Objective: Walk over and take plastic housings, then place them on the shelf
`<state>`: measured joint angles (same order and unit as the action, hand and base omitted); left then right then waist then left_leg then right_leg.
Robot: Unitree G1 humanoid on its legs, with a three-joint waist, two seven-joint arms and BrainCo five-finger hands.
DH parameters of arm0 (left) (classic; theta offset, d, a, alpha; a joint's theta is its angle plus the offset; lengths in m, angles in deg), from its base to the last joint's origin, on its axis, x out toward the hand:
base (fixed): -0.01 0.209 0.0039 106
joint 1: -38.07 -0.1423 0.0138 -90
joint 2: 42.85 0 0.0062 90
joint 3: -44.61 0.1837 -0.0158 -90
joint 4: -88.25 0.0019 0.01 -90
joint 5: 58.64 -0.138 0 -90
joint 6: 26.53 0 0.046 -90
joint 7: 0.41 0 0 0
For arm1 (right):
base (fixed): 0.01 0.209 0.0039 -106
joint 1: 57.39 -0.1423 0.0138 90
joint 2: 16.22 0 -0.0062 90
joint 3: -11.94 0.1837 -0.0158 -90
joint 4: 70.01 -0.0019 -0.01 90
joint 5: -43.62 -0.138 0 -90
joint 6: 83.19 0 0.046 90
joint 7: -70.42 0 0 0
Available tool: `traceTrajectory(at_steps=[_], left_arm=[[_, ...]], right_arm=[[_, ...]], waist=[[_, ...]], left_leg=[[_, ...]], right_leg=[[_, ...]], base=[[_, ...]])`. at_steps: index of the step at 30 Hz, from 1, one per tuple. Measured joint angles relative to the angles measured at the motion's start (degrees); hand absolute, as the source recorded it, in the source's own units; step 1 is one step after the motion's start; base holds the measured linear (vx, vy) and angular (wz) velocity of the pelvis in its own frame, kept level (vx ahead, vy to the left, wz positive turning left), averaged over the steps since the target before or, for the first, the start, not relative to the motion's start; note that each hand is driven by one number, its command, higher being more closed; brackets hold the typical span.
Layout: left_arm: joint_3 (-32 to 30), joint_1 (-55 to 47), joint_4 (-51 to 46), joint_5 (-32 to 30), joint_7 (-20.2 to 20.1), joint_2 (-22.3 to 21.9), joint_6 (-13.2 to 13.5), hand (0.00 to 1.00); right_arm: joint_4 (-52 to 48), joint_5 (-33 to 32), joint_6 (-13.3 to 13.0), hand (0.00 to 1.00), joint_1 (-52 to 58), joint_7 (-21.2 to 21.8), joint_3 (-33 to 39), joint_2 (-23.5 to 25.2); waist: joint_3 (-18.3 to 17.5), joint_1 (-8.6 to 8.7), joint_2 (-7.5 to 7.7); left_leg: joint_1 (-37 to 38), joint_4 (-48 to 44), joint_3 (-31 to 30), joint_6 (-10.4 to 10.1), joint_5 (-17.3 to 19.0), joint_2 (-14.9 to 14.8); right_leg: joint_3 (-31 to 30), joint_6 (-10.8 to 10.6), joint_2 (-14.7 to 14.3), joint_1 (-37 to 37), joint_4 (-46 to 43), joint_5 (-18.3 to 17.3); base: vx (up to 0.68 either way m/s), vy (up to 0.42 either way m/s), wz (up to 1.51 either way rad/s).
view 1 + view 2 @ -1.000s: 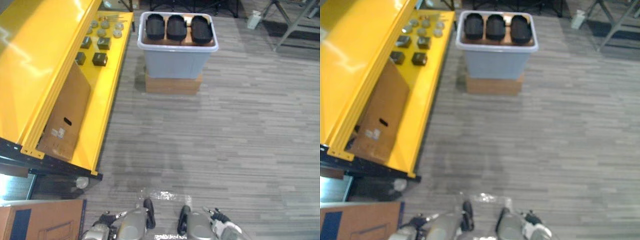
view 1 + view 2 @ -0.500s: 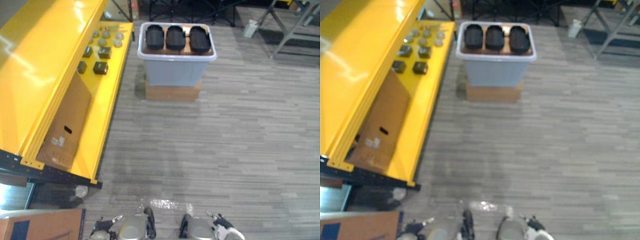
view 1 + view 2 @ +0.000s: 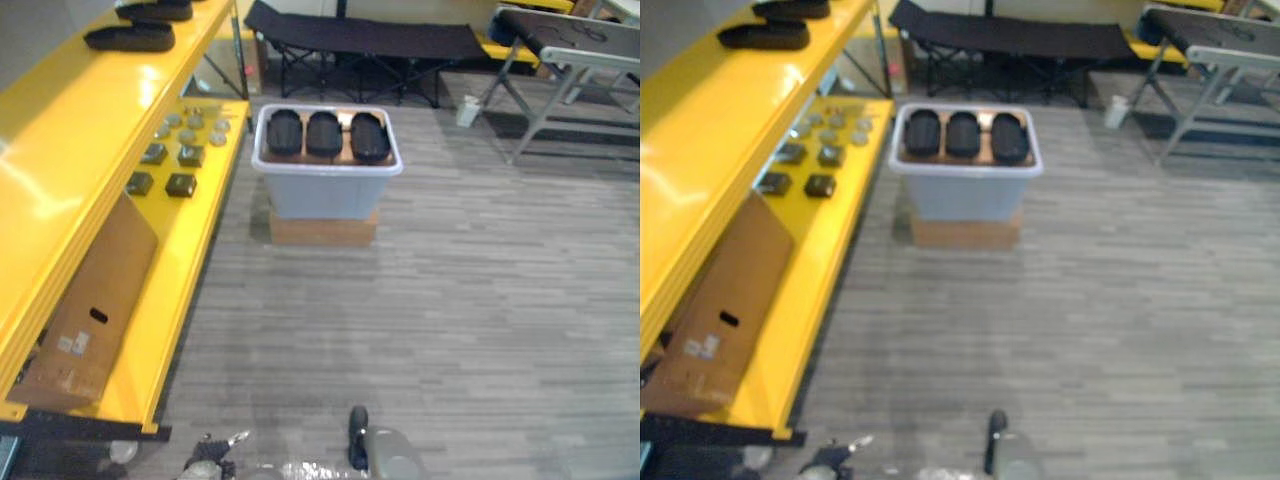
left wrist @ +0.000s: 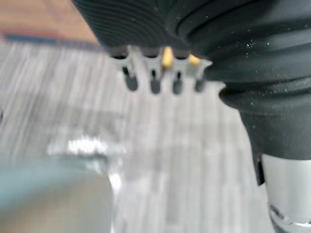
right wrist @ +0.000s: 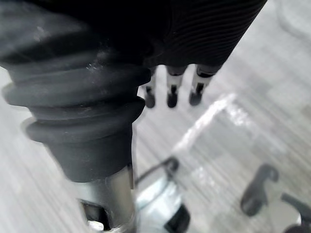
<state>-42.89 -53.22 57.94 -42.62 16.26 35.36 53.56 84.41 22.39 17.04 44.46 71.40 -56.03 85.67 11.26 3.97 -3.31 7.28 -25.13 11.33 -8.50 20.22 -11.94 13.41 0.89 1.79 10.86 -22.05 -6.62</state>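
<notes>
Three black plastic housings [image 3: 323, 133] lie side by side in a pale grey bin [image 3: 325, 192], which stands on a low cardboard box [image 3: 322, 228] on the floor ahead. To the left runs a yellow shelf [image 3: 80, 140]; two more black housings [image 3: 130, 37] rest on its top board at the far end. My left hand [image 4: 154, 80] hangs over the striped floor with straight fingers and holds nothing. My right hand [image 5: 171, 92] hangs the same way, also empty. Both hands are far from the bin.
The lower yellow shelf board [image 3: 185, 270] carries small dark blocks and grey round parts [image 3: 165, 170], and a cardboard sheet [image 3: 85, 310] leans under the upper board. A black folding cot [image 3: 365, 40], a white container [image 3: 467, 110] and a grey metal frame [image 3: 570, 60] stand behind the bin.
The whole picture has shifted: the camera now looks further ahead, so the bin shows lower and the shelf's top board with its housings has come into view. The things have not moved.
</notes>
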Motion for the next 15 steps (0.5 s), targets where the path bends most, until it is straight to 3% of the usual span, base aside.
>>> traceTrajectory(at_steps=[1,3,4,5,7,8,9,10,11,12,13,15], left_arm=[[-2.1,0.1,-0.3,0.4,0.5,-0.8,-0.3,0.00],[-4.3,0.0,-0.3,1.8,1.2,-0.7,-0.3,0.00],[-5.1,0.1,-0.6,2.2,1.3,-0.6,-0.2,0.00],[-5.3,0.0,-1.2,2.2,1.2,-0.7,-0.3,0.00],[-7.1,-0.3,-3.8,1.6,0.8,-1.2,-0.2,0.00],[-8.0,-0.8,-4.6,1.3,0.7,-1.3,-0.1,0.00],[-10.0,-1.7,-5.4,0.6,0.6,-1.1,0.2,0.00],[-11.5,-3.4,-5.1,-1.1,0.7,0.0,0.0,0.00],[-11.4,-4.5,-4.8,-1.6,0.7,0.5,-0.1,0.00],[-11.3,-5.8,-3.3,-3.5,0.4,1.3,-0.7,0.00],[-11.3,-6.1,-2.4,-4.2,0.3,1.9,-1.0,0.00],[-10.8,-7.3,-0.5,-8.3,-1.0,1.6,-1.4,0.00]], right_arm=[[0.0,-0.1,0.0,0.00,-0.3,-0.4,0.0,-0.5],[0.3,0.1,-0.4,0.00,-1.2,-1.1,-0.1,-1.0],[0.7,0.3,-1.5,0.00,-1.8,-1.2,-0.1,-1.3],[0.8,0.3,-2.1,0.00,-2.3,-1.2,-0.1,-1.7],[-0.5,-0.1,-5.8,0.00,-6.5,-1.1,-0.4,-3.2],[-1.8,-0.4,-6.6,0.00,-7.6,-1.2,-0.9,-3.5],[-4.3,-0.3,-7.8,0.00,-9.4,-1.1,-2.2,-3.8],[-5.8,1.6,-8.9,0.00,-11.2,-1.2,-3.0,-4.2],[-6.5,2.2,-9.1,0.00,-11.5,-1.3,-3.8,-4.2],[-7.3,2.5,-9.3,0.00,-12.3,-1.7,-5.0,-3.9],[-7.4,2.3,-9.3,0.00,-12.6,-1.8,-5.2,-3.7],[-6.0,1.1,-9.1,0.00,-12.9,-1.9,-5.5,-3.5]], waist=[[0.2,-0.01,-0.33],[0.5,-0.30,-0.73],[0.7,-0.75,-0.33],[0.7,-1.33,-0.16],[0.9,-3.87,0.00],[0.9,-4.21,0.00],[1.4,-4.97,-0.04],[2.2,-6.22,0.34],[2.2,-6.91,0.49],[2.7,-7.38,1.54],[3.2,-7.59,2.35],[3.3,-8.85,4.09]], left_leg=[[-5.2,-12.5,-0.5,0.7,-1.4,-2.9],[-10.2,-27.0,0.0,1.1,-1.4,-6.3],[-12.3,-28.2,0.5,1.2,-1.4,-5.4],[-13.4,-26.8,0.5,1.2,-1.4,-4.2],[-17.3,-9.8,0.2,1.6,-2.2,3.0],[-18.2,-4.0,0.1,2.0,-3.5,4.8],[-19.5,6.7,-0.2,3.0,-8.7,7.4],[-19.3,11.5,-1.6,3.6,-14.8,8.7],[-19.0,12.0,-1.7,3.7,-17.6,8.8],[-18.5,11.1,-1.2,7.3,-19.3,9.7],[-18.7,9.3,-1.1,8.5,-18.0,10.2],[-18.9,4.7,-0.3,12.0,-11.9,12.0]], right_leg=[[0.6,0.4,-0.7,-2.3,0.2,-2.0],[2.1,0.8,-2.0,-9.4,3.3,-2.9],[3.0,0.7,-2.1,-14.3,6.7,-2.8],[3.3,0.5,-1.9,-16.1,8.3,-2.7],[3.3,-0.3,-0.7,-19.1,13.0,-2.2],[3.2,-0.4,-0.5,-19.2,13.7,-2.1],[2.7,-0.6,-0.3,-20.2,15.1,-2.3],[1.4,-1.3,-0.3,-21.6,16.2,-2.6],[0.8,-1.8,-0.4,-22.2,16.6,-3.1],[0.3,-2.9,0.3,-23.5,16.8,-4.8],[0.4,-3.5,1.1,-24.0,16.3,-5.8],[0.2,-6.8,4.0,-23.4,11.1,-8.1]], base=[[0.45,-0.298,0.14],[0.44,-0.253,0.36],[0.47,-0.235,0.38],[0.39,-0.170,0.22],[0.27,-0.049,-0.01],[0.27,0.055,-0.06],[0.30,0.090,-0.28],[0.37,0.115,-0.37],[0.38,0.139,-0.35],[0.34,0.125,-0.06],[0.43,0.153,0.06],[0.47,0.173,-0.05]])
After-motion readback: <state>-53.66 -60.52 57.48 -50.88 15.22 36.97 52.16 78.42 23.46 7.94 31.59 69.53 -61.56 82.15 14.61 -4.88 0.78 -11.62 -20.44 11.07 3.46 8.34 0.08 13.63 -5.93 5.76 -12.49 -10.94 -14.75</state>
